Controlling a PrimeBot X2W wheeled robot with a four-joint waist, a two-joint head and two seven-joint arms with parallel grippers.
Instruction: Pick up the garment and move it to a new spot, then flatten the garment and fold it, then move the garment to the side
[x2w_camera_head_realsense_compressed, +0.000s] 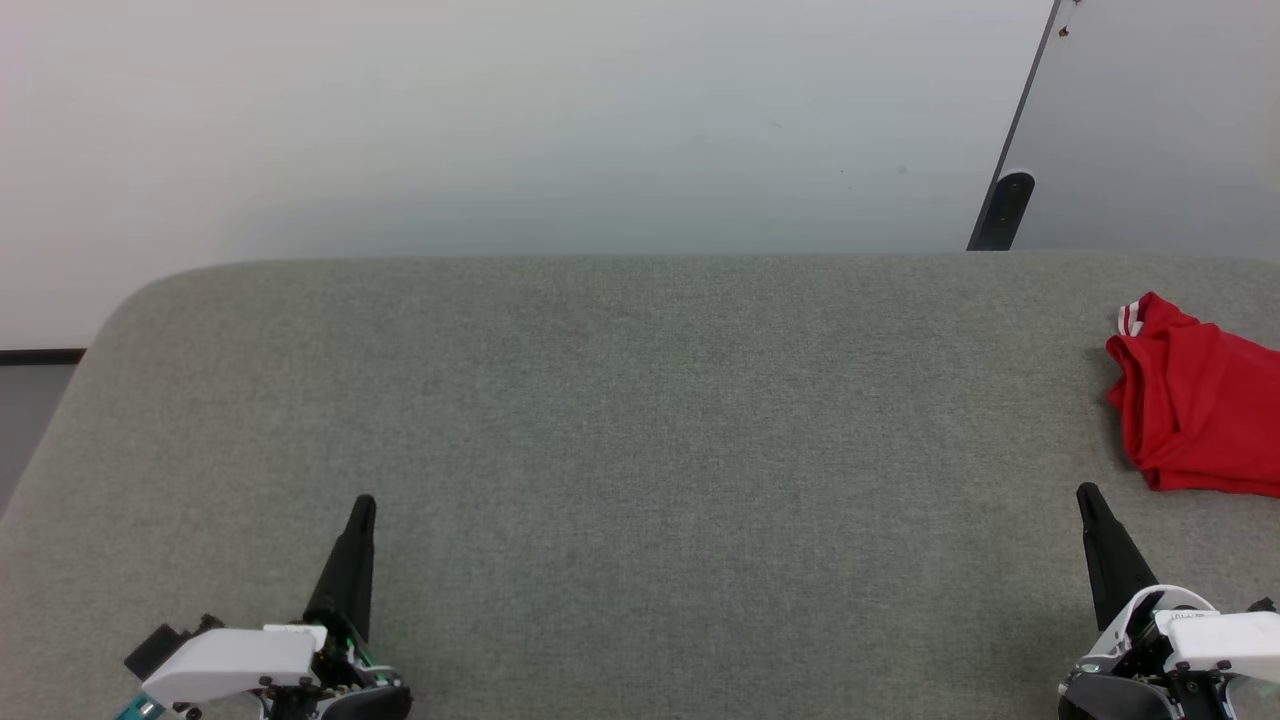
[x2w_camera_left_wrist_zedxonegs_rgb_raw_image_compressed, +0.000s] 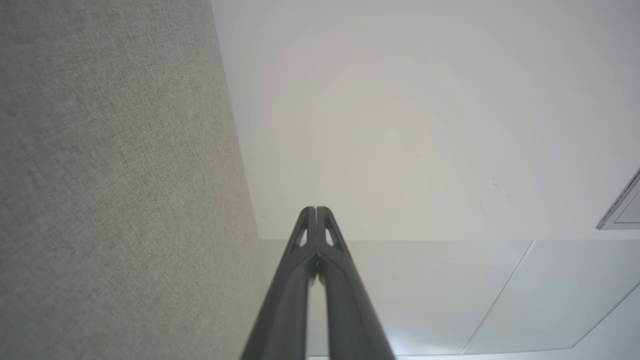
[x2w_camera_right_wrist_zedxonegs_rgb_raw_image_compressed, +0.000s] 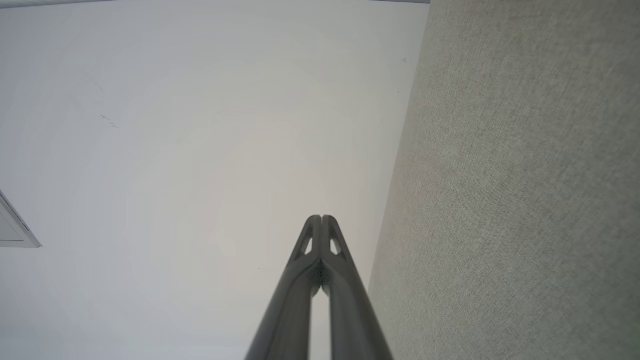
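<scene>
Where the left tool (x2w_camera_head_realsense_compressed: 360, 515) sits: over the near edge of the bench (x2w_camera_head_realsense_compressed: 640, 400), toward its left corner, fingers pressed together and pinching nothing; the left wrist view shows the two tips (x2w_camera_left_wrist_zedxonegs_rgb_raw_image_compressed: 315, 212) meeting.
Bench middle: bare grey cloth from the left edge across to the right.
Right tool (x2w_camera_head_realsense_compressed: 1092, 500): over the near edge toward the right corner, also pressed together on nothing, its tips (x2w_camera_right_wrist_zedxonegs_rgb_raw_image_compressed: 321, 220) meeting in the right wrist view.
Garment (x2w_camera_head_realsense_compressed: 1200, 400): a compact red bundle at the right edge, just beyond the right tool and apart from it. Striped trim shows at its far-left corner, and the rest runs out of the picture.
Stage: judged only from this, the bundle could be a bunched shirt waiting to be taken, or a folded one already set aside. How neat the layers are cannot be told.
Doing it well: if it is to be lifted, the right tool is nearer; it would need to spread and pinch an outer edge, not the whole heap. If it is done, tools kept clear leave the fold undisturbed.
Count: two tools, two fingers each; one garment; one bench.
</scene>
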